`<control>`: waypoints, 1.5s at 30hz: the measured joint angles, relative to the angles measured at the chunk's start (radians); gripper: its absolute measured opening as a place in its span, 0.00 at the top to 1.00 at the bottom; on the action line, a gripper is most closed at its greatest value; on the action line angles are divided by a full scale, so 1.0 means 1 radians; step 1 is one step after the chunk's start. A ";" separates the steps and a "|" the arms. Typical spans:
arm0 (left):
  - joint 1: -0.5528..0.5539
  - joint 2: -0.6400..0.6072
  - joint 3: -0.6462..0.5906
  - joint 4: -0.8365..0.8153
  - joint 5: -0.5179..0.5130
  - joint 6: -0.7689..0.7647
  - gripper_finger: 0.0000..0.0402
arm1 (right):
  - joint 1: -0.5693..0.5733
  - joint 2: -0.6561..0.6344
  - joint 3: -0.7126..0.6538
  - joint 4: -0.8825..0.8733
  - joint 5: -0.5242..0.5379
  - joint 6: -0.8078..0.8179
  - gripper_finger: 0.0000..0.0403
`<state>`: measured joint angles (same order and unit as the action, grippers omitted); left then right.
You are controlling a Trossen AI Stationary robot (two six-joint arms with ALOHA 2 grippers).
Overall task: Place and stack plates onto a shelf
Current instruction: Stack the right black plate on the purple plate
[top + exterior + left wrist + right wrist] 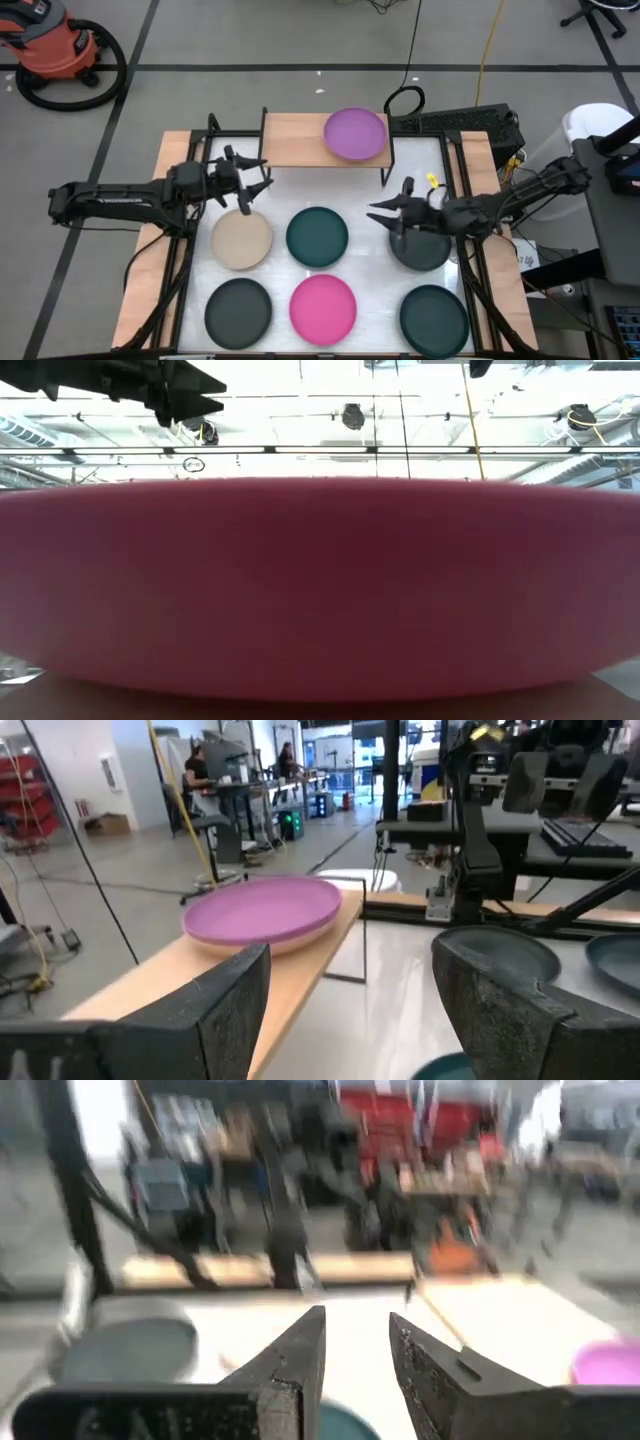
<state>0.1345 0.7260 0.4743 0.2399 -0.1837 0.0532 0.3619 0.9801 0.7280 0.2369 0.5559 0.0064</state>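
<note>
A workshop: shop vacuum (pixel 55 45), taped concrete floor, workbenches (pixel 240 795).

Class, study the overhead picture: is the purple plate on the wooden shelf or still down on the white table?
On the shelf. The purple plate sits on the right half of the shelf, slightly overhanging its back edge; six other plates lie on the table below.

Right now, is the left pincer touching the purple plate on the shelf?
Apart. The high view shows the left pincer open, over the table beside the beige plate, with a clear gap to the purple plate on the shelf.
</note>
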 joint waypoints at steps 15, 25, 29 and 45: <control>0.000 0.000 -0.007 -0.003 0.000 -0.006 0.30 | 0.000 0.280 0.270 -0.726 -0.127 0.374 0.76; 0.000 0.000 -0.007 -0.003 0.000 -0.006 0.30 | 0.024 0.439 0.272 -1.000 -0.343 0.713 0.76; 0.000 0.000 -0.007 -0.003 0.000 -0.006 0.30 | 0.050 0.478 0.272 -1.077 -0.401 0.815 0.76; 0.000 0.000 -0.007 -0.010 0.000 -0.089 0.30 | 0.055 0.507 0.159 -1.092 -0.384 1.029 0.76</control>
<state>0.1344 0.7261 0.4671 0.2303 -0.1841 -0.0363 0.4172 1.4876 0.8868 -0.8550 0.1723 1.0356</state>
